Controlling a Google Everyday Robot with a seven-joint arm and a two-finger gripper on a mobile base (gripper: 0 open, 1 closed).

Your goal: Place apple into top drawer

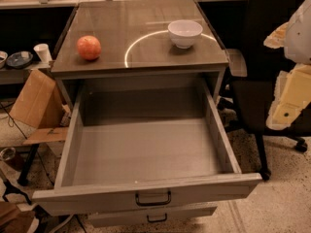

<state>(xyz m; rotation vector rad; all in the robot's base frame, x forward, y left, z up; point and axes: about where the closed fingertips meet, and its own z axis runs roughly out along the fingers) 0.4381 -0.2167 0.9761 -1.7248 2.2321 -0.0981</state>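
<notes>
A grey metal cabinet fills the view, its top drawer [146, 152] pulled far out toward the viewer, wide and deep, with a dark loop handle [153, 198] on its front. Above and behind the drawer lies the cabinet's glossy worktop [141, 25]. The apple [89, 47] sits on that worktop above the drawer's back left corner, outside the drawer. It is round, red-orange with paler mottling, so it shows no long axis, and which way its stem points cannot be told. A white bowl [184, 33] stands upright on the worktop above the drawer's back right corner, well apart from the apple. The pincer [290, 98], a pale cream and white shape, hangs in the air beyond the drawer's right wall, in front of a black office chair [252, 81]; it is wide open. The apple lies well apart from the pincer, across the drawer's whole width to the left and farther back.
</notes>
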